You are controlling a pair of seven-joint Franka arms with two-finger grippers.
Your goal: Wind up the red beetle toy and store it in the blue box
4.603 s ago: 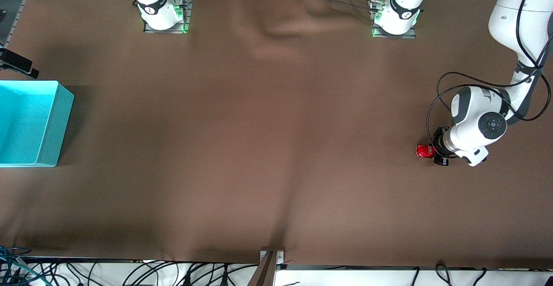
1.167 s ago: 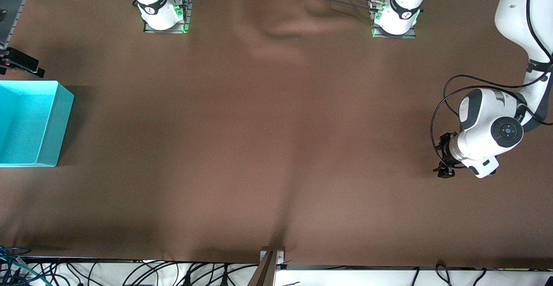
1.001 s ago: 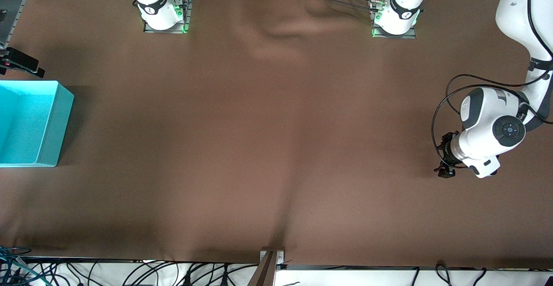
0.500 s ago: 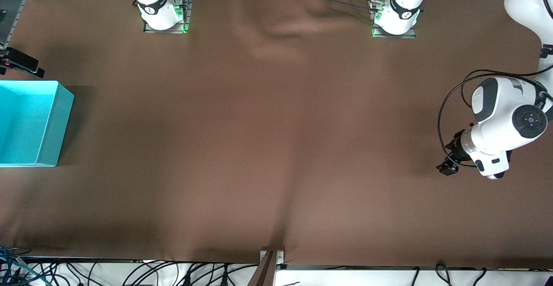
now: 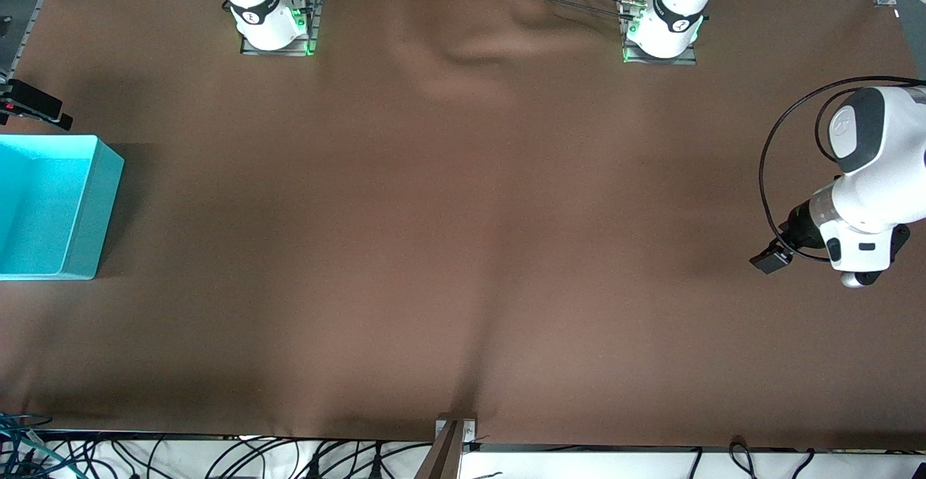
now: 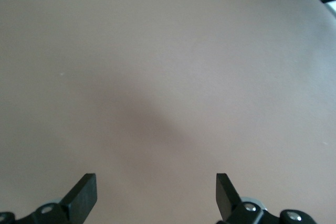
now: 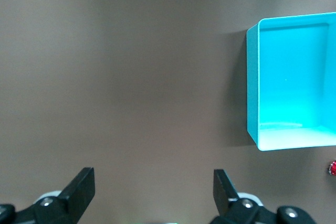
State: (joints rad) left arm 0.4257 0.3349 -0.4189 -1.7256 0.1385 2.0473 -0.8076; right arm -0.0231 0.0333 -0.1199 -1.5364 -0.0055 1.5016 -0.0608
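Hovering over bare bench: left hand spread, empty; right hand spread, waiting near blue box.

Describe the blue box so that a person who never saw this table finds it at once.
Look at the brown table, at the right arm's end. The blue box sits there at the edge, open on top. It is the only bright cyan thing on the plain cloth.

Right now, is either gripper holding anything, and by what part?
Nothing is held. The left gripper is open over bare table cloth; the right gripper is open too, nothing between its fingers.
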